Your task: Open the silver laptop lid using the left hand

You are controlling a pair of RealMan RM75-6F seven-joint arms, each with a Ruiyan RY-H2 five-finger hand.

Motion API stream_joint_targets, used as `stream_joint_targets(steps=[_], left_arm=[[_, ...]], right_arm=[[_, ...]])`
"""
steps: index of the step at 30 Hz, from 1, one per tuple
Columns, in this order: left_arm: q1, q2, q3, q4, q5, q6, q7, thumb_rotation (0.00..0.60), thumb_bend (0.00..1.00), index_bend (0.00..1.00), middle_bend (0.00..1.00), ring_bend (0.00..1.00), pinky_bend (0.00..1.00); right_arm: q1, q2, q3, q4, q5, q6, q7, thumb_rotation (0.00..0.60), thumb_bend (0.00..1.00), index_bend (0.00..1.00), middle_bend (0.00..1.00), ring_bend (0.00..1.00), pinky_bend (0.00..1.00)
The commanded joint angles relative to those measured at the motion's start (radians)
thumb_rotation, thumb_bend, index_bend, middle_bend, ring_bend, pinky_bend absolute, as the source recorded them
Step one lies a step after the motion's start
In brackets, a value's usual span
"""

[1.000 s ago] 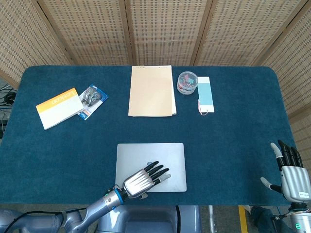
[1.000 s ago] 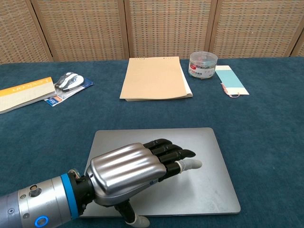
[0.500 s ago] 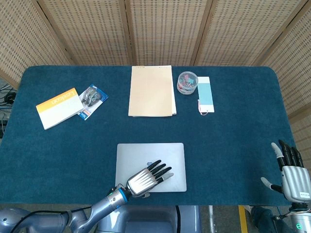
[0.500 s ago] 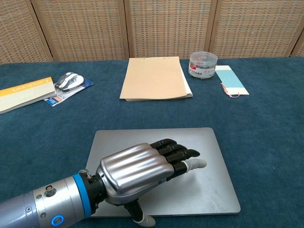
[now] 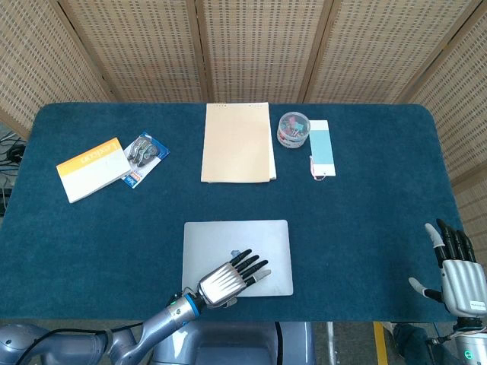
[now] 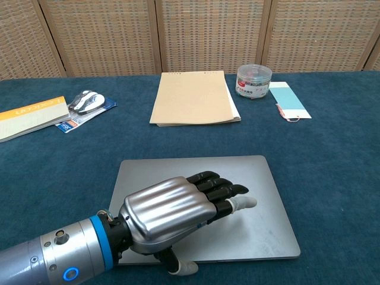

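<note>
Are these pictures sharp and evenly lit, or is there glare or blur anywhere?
Head view: even, soft light, everything sharp, only faint shadows beside the tan folder. Chest view: the left hand looms large because it sits near the lens, its metal back catching bright streaks; the silver laptop shows a dull sheen, no harsh glare; the far clip jar stays crisp.

Laptop [image 5: 237,255] near table front; notepad [image 5: 237,142] behind; left robot hand [image 5: 225,280] on laptop.

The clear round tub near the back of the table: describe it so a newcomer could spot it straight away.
On the blue table, look to the far edge, just right of the tan paper pad. There stands the clear round tub, touching the pale blue card. It alone is round, see-through and full of small coloured items.
</note>
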State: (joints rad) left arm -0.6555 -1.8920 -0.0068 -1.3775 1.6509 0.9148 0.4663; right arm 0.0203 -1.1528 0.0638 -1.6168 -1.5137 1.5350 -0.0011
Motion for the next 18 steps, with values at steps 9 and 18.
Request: stream_joint_targets(steps=[9, 18], left_arm=[[-0.008, 0.007, 0.004, -0.009, -0.012, 0.013, 0.014, 0.600, 0.27, 0.00, 0.00, 0.00, 0.00], [-0.020, 0.006, -0.013, 0.000, -0.009, 0.046, 0.061, 0.600, 0.42, 0.00, 0.00, 0.00, 0.00]], right_arm=[[0.001, 0.001, -0.001, 0.000, 0.001, -0.002, 0.005, 0.600, 0.00, 0.00, 0.00, 0.00, 0.00], [0.002, 0.003, 0.000, 0.001, 0.003, -0.004, 0.014, 0.600, 0.00, 0.00, 0.00, 0.00, 0.00]])
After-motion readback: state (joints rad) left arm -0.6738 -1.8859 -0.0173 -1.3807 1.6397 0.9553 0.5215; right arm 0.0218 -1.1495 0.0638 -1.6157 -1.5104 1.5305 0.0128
